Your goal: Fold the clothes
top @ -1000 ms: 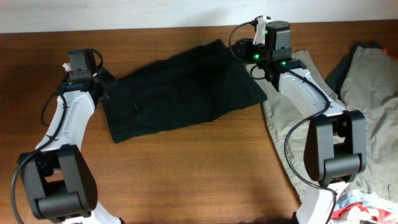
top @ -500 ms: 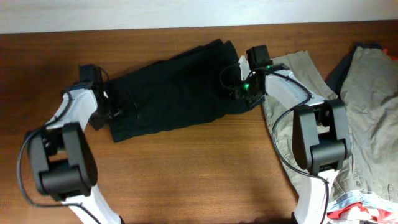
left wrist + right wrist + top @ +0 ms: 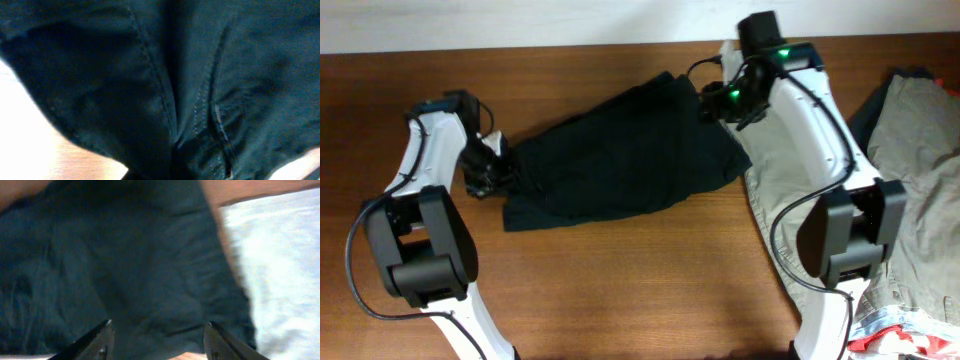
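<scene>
Overhead view of a wooden table (image 3: 620, 290) with a pair of black shorts (image 3: 620, 150) spread across its middle, lying on a slant. The shorts are mostly flat, with the cloth gathered at their left edge.

The left gripper (image 3: 485, 172) sits at that left edge, touching the gathered cloth. Its wrist camera shows only dark fabric and seams pressed close, but its fingers are closed on the cloth.

The right gripper (image 3: 160, 340) hovers over the shorts' upper right corner. Its two fingers (image 3: 104, 339) are spread wide, with black cloth between and below them and nothing held.

A pair of beige shorts (image 3: 770, 195) lies just beside the black shorts' right edge, touching or slightly under it.

The step in hand looks like taking hold of the two ends to begin a fold. To do it well:
- The right gripper should come down on the black corner only, clear of the beige cloth.
- It should pinch all the layers near the hem.
- Both ends should then rise together, so the fold line stays straight and the cloth does not drag or bunch.
</scene>
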Controlling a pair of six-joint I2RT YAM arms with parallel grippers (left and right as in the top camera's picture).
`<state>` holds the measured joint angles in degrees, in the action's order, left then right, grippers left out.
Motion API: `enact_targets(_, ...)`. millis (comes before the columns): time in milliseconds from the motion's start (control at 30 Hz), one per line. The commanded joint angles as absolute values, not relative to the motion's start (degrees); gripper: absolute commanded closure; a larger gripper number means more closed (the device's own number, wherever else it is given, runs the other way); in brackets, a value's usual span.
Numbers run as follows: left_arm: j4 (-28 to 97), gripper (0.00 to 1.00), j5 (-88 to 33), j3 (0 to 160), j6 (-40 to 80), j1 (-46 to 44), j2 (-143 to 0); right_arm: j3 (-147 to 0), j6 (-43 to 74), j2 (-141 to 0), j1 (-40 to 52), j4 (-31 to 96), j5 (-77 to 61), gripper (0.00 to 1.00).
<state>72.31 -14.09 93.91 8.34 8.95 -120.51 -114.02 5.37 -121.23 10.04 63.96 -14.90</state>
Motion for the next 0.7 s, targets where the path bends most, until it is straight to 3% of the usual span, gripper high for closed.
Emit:
enact_targets(0, 79.35, 1.00, -13.78, 103.90, 6.31, 8.80, -117.19, -111.53, 4.25, -123.28, 16.71, 65.47, -21.58, 0.45)
enact_targets(133, 79.90, 1.00, -17.04, 105.49, 6.33, 8.75, -108.18, -101.25, 4.93, -126.19, 28.05, 53.28, -29.85, 0.50)
enact_targets(267, 80.51, 1.00, -23.07, 105.49, 6.33, 8.54, -102.87, -100.33, 5.78, -131.96, 37.50, 44.97, -35.75, 0.53)
enact_targets(400, 76.86, 1.00, -24.40, 105.41, 6.33, 7.16, -100.64, -100.62, 6.22, -133.99, 43.53, 39.20, -34.52, 0.46)
enact_targets(533, 76.55, 1.00, -19.46, 104.92, 6.35, 1.34, -100.86, -108.09, 5.74, -130.63, 36.82, 48.62, -26.96, 0.36)
enact_targets(667, 76.90, 1.00, -10.09, 104.92, 6.35, -5.34, -101.25, -116.33, 4.45, -127.42, 23.33, 67.66, -18.37, 0.35)
